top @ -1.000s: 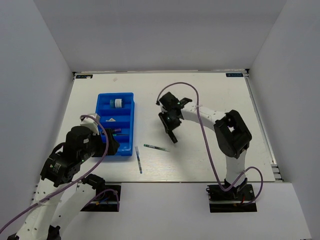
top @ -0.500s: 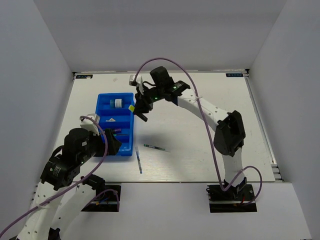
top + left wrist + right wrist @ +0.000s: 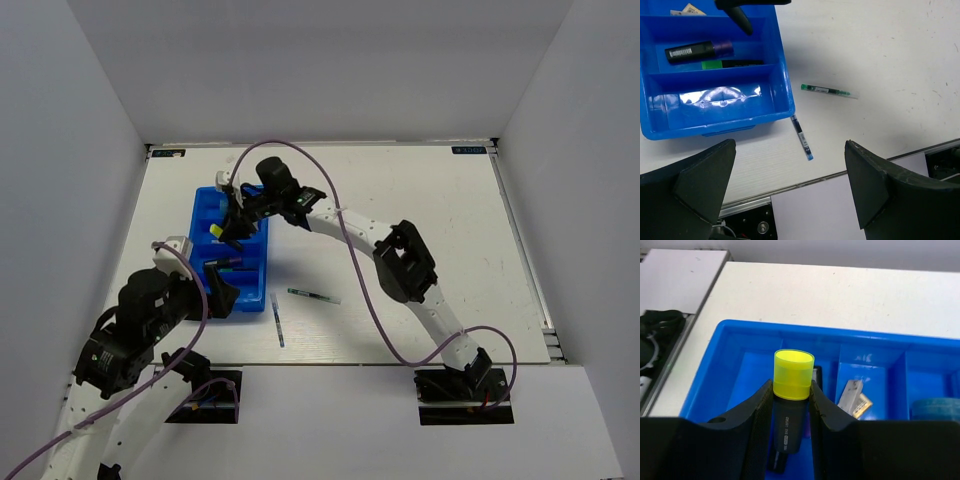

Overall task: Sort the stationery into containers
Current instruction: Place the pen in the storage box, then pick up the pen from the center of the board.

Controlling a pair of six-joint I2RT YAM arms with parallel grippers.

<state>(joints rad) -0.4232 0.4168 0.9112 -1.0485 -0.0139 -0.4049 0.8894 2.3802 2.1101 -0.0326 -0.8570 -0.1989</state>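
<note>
You're hovering the right gripper (image 3: 791,407), clamped on the yellow-capped highlighter (image 3: 793,374), over the blue tray (image 3: 715,127) where the purple marker (image 3: 697,51) and green highlighter (image 3: 732,63) are already lying, while the green pen (image 3: 829,90) and the blue-tipped pen (image 3: 802,137) are waiting on the table (image 3: 880,50) beside it.

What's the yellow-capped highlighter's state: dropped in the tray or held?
Held, not released: the right tool clamps the yellow-capped highlighter over the blue tray.

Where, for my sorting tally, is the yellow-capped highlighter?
Top view, left half: the yellow-capped highlighter is clamped in the right gripper over the blue tray.
</note>
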